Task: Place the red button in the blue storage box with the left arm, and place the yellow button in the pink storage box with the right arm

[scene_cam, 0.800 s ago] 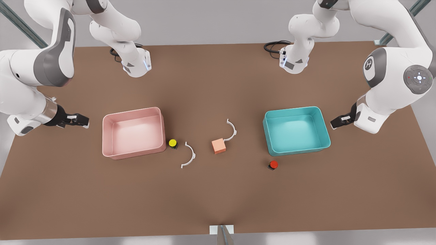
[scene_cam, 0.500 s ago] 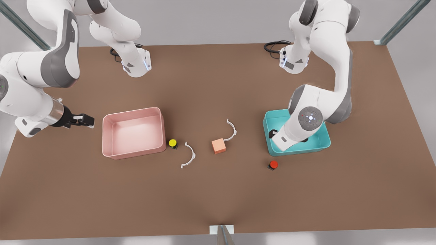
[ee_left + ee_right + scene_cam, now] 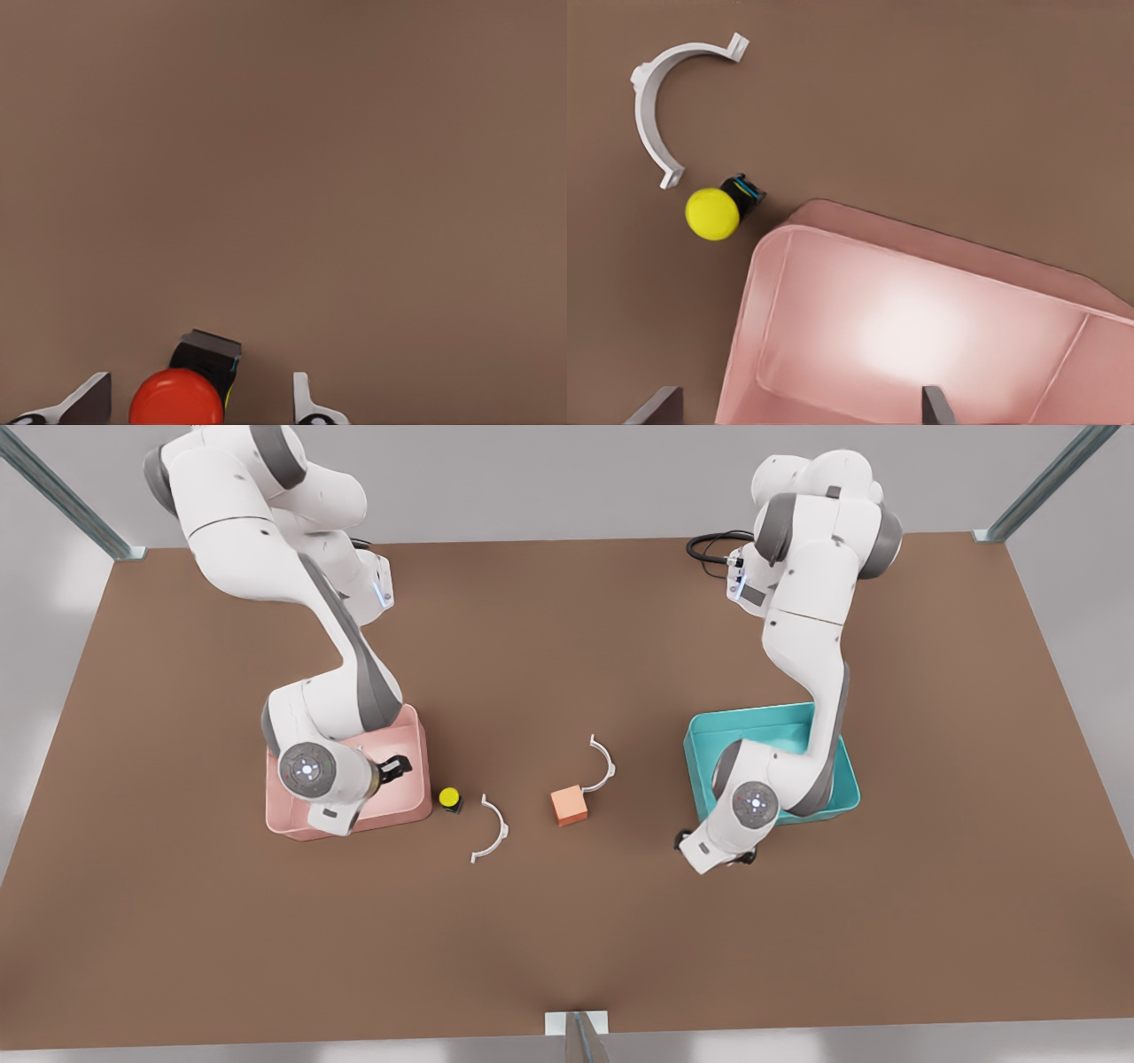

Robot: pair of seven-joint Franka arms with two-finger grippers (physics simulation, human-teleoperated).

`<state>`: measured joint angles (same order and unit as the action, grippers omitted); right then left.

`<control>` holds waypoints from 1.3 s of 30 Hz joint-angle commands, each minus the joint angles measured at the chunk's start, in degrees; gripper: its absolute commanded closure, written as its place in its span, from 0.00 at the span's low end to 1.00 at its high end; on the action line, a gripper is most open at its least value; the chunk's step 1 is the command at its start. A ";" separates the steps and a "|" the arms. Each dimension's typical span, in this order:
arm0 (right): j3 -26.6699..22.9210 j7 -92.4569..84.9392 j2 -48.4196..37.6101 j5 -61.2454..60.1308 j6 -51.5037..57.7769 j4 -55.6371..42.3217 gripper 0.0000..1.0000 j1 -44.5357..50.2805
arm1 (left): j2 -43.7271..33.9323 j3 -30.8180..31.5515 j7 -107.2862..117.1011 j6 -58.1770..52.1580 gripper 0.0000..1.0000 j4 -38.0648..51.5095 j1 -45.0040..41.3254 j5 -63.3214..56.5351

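The red button (image 3: 177, 398) stands on the table between the spread fingers of my open left gripper (image 3: 197, 400), and neither finger touches it. In the front view the left arm's wrist (image 3: 716, 849) covers that button, just in front of the blue storage box (image 3: 753, 717). My open right gripper (image 3: 394, 769) hovers over the pink storage box (image 3: 403, 815), holding nothing. The yellow button (image 3: 450, 797) sits on the table beside that box's corner on the front view's right. In the right wrist view the yellow button (image 3: 713, 212) lies outside the pink storage box's rim (image 3: 921, 243).
An orange-pink cube (image 3: 569, 805) rests mid-table between two white curved clips (image 3: 492, 830) (image 3: 602, 763). One clip (image 3: 651, 106) lies close to the yellow button. Both arm bases stand at the table's far edge.
Both arms swung inward. The left gripper crossed the blue box and came down around the red button. The right gripper moved from outside the pink box to above it.
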<state>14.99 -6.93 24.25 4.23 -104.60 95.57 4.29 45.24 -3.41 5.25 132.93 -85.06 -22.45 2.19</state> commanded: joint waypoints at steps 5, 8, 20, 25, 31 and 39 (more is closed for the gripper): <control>2.06 -45.53 5.90 0.43 -23.89 0.14 0.00 -0.33 | 0.46 -0.01 -6.92 4.89 0.00 -2.22 -0.40 1.41; 2.41 -55.91 8.62 0.52 -27.23 -0.30 0.00 -0.42 | 0.46 -0.01 -6.92 4.97 0.00 -3.71 -0.40 1.32; 2.41 -66.19 16.36 6.14 -26.97 -5.40 0.00 2.13 | -0.33 -0.10 -7.10 4.10 0.54 -2.75 -0.23 1.23; 2.33 -66.28 17.68 7.02 -23.81 -6.01 0.00 2.22 | -9.29 -0.71 -6.92 -7.06 0.52 -0.37 0.04 1.06; 2.24 -66.02 17.68 6.93 -23.72 -5.93 0.00 2.13 | -25.37 -1.33 -28.36 -17.97 0.52 -13.02 9.79 -1.23; 4.08 -49.94 10.30 4.73 -16.95 0.39 0.00 2.13 | -27.84 -1.68 -28.72 -7.95 0.00 -30.96 9.71 -1.49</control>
<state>18.97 -60.54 35.65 9.48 -124.68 94.78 6.46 16.64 -5.10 -10.79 123.08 -115.94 -12.74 0.93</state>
